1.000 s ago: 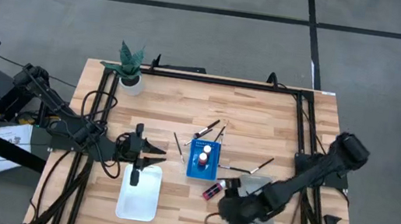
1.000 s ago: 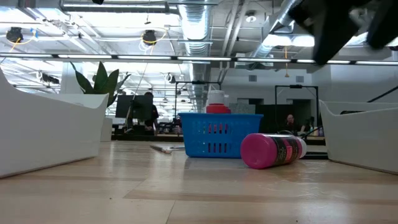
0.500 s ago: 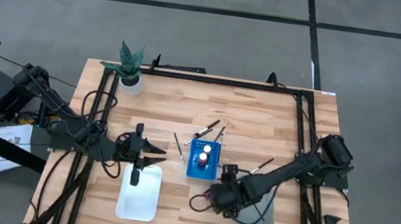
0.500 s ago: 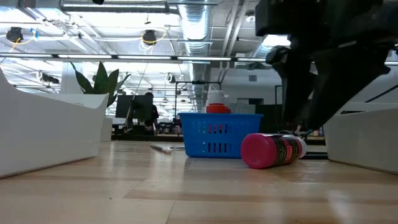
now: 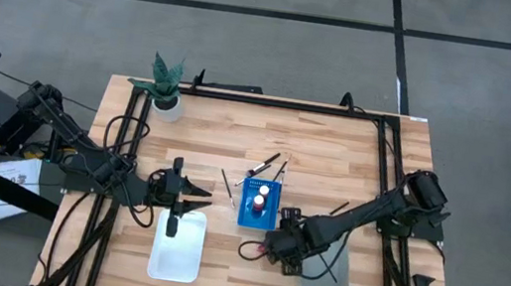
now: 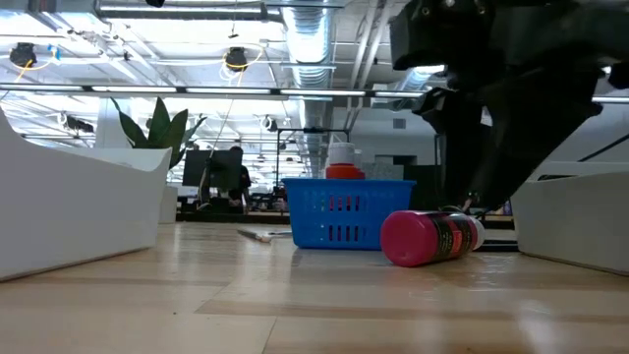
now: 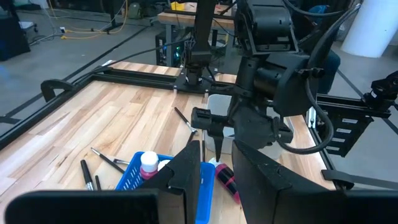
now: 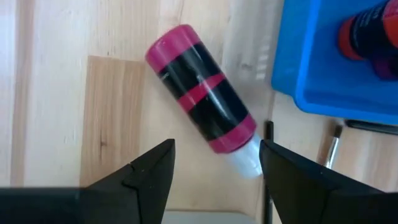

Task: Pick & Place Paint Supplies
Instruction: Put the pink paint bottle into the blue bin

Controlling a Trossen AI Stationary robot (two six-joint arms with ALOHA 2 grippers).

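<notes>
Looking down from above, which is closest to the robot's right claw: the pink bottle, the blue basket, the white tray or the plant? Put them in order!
From the right gripper, in the high view:
1. Pink bottle, lying right under it.
2. Blue basket, just beyond, mid-table.
3. White tray, across on the left side.
4. Plant, at the far left corner.

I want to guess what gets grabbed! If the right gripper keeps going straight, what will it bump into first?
Probably the pink paint bottle lying on the table. The open right gripper points at it from above.
</notes>
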